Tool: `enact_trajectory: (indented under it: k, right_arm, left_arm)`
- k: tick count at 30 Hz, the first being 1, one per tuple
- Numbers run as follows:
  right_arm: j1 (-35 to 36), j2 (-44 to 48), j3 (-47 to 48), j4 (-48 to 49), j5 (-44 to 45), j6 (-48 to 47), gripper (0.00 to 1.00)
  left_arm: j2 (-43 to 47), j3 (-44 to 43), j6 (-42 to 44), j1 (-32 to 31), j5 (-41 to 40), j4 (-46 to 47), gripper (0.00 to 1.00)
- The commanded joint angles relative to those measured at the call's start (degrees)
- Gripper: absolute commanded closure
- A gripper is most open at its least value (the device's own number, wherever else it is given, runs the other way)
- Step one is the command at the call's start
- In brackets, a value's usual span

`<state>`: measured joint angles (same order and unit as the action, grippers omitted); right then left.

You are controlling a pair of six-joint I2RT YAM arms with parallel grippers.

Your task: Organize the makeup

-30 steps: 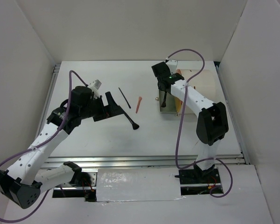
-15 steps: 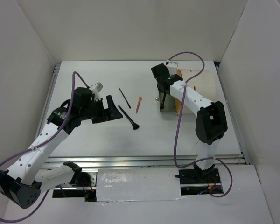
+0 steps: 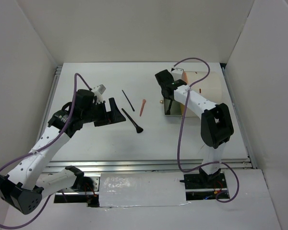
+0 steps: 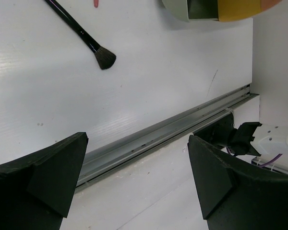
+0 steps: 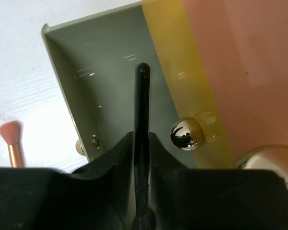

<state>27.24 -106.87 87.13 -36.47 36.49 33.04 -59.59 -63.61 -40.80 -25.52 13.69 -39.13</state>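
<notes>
My right gripper [image 5: 141,136] is opening around a thin black stick [image 5: 142,105], which points into the open grey-green drawer [image 5: 101,72] of the cream box [image 3: 209,86]. In the top view this gripper [image 3: 168,101] hangs over the drawer [image 3: 174,114]. A black brush [image 3: 133,120] lies on the table in the middle, its bristles toward the near edge. Farther back lie a thin black stick [image 3: 128,99] and a short orange-pink stick [image 3: 142,107]. My left gripper [image 3: 113,112] is open and empty, just left of the brush [image 4: 81,36].
The box's yellow-orange face [image 5: 182,57] carries a shiny round knob [image 5: 186,134] right beside the right gripper's stick. A pink brush tip [image 5: 10,134] lies left of the drawer. A metal rail [image 4: 149,139] runs along the table's near edge. White walls enclose three sides.
My left gripper has barely moved. The right wrist has moved a little downward, the stick staying over the drawer.
</notes>
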Motion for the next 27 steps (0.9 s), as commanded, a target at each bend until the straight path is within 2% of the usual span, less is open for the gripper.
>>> enact_trajectory:
  k: [1,4,7,14,17,20,22,24,27]
  right_arm:
    - [0.8,0.6,-0.6,0.1,2.0,1.9,0.64]
    - [0.9,1.0,-1.3,0.1,1.7,2.6,0.51]
    - [1.1,1.3,-1.4,-0.1,1.6,3.0,0.44]
    - [1.2,3.4,2.7,-0.7,-0.8,2.7,0.42]
    - [2.0,5.7,4.8,-1.0,-2.6,2.1,0.40]
    - [3.4,9.2,4.6,2.3,-10.4,-1.8,0.33]
    - [4.6,11.6,4.1,4.9,-17.9,-5.7,0.25]
    - [6.8,12.7,3.7,4.8,-21.2,-7.8,0.19]
    - [9.0,15.2,1.7,4.3,-24.4,-7.9,0.17]
  left_arm:
    - [0.0,-0.8,0.9,0.5,1.4,0.9,0.01]
    - [0.0,-0.8,1.0,0.6,1.3,0.8,0.01]
    - [0.1,-0.5,1.0,0.7,1.5,0.9,0.01]
    - [-0.3,-0.8,0.7,1.1,1.2,0.6,0.00]
    - [-0.9,-1.5,-0.2,1.1,-3.9,-1.9,0.00]
    - [-3.8,-2.7,-3.3,2.0,-12.7,-6.6,0.01]
    - [-7.3,-3.1,-5.6,2.9,-14.0,-10.4,0.01]
    - [-10.7,-3.7,-7.5,4.0,-16.9,-12.1,0.01]
    - [-15.9,-4.8,-9.4,4.1,-19.2,-12.6,0.01]
